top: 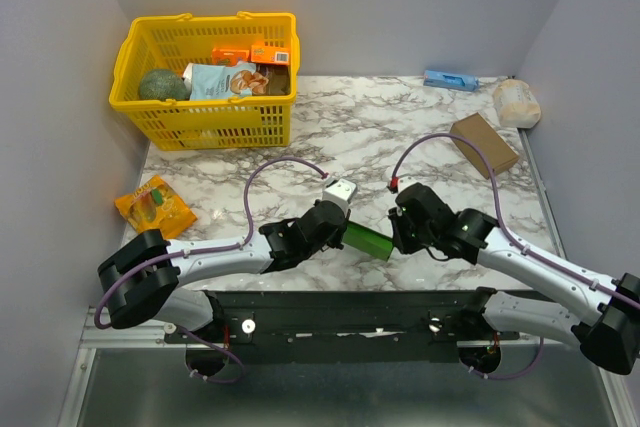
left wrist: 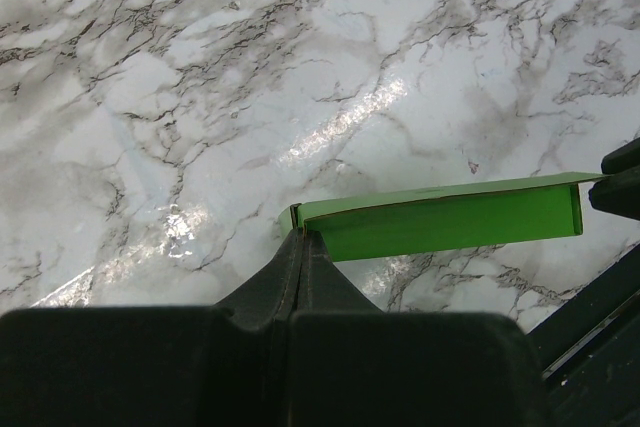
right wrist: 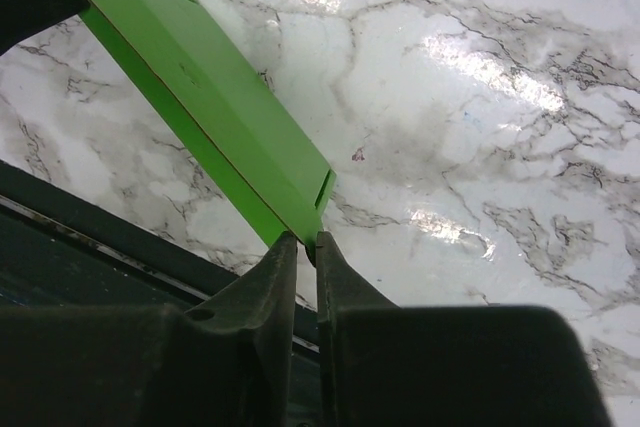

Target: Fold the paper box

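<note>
Left tool (left wrist: 300,239) and right tool (right wrist: 306,243) each pinch the paper box (left wrist: 450,222).

No legible text anywhere.

Bright green paper box (top: 367,240) (plain), table (top: 380,127) white w/ grey marble veins, basket (top: 215,119) yellow.

A yellow basket (top: 215,119) stands far left on the marble table (top: 380,137), holding orange packets (top: 252,52), a pale blue bag (top: 215,79) and a round green item (top: 160,85). An orange snack packet (top: 153,205) lies left; a brown cardboard box (top: 484,144) lies right.
</note>
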`<state>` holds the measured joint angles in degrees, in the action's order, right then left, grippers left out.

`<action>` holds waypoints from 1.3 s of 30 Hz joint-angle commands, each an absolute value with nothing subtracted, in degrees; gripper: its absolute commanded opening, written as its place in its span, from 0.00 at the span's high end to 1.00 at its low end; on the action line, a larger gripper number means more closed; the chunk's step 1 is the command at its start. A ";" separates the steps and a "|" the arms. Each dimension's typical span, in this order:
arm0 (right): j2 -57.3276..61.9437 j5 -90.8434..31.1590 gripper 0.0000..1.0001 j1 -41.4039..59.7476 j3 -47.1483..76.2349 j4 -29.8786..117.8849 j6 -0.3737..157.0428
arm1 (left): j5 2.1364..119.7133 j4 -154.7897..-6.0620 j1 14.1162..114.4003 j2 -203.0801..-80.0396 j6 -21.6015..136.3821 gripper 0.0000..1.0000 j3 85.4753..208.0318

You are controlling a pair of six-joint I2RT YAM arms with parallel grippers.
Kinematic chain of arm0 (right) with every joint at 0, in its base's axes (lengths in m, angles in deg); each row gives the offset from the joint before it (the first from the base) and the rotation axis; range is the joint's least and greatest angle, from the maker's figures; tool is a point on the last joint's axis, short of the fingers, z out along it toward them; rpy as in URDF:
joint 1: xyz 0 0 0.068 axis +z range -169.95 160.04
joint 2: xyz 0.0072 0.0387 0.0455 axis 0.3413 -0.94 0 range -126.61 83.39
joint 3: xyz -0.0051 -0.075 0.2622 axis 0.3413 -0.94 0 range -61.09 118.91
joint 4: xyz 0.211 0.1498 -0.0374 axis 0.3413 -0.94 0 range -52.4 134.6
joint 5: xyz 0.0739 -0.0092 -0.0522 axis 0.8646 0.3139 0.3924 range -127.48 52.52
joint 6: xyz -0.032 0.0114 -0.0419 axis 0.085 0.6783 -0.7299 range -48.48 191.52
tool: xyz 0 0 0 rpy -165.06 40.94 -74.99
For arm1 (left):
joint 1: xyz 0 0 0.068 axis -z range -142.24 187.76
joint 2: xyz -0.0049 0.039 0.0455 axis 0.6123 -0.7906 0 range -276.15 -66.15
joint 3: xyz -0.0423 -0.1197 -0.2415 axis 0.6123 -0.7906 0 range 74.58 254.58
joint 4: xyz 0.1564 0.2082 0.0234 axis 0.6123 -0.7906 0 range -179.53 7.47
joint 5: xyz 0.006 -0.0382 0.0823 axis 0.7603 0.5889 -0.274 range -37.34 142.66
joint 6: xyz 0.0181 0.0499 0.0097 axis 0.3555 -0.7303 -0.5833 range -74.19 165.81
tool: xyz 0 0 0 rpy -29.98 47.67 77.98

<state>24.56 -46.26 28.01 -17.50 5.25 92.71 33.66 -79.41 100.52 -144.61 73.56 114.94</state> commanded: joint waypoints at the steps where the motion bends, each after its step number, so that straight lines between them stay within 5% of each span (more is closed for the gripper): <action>1: 24.33 -48.38 0.84 28.47 -14.86 3.29 94.37 | 35.88 -91.32 101.30 -147.19 74.11 1.00 111.32; 4: 23.80 -48.47 0.99 28.47 -14.25 2.85 96.30 | 35.96 -91.41 101.39 -147.19 74.20 1.00 111.24; 39: 24.86 -52.60 1.00 28.56 -20.75 18.41 118.72 | 37.81 -88.68 103.94 -145.52 74.38 1.00 109.21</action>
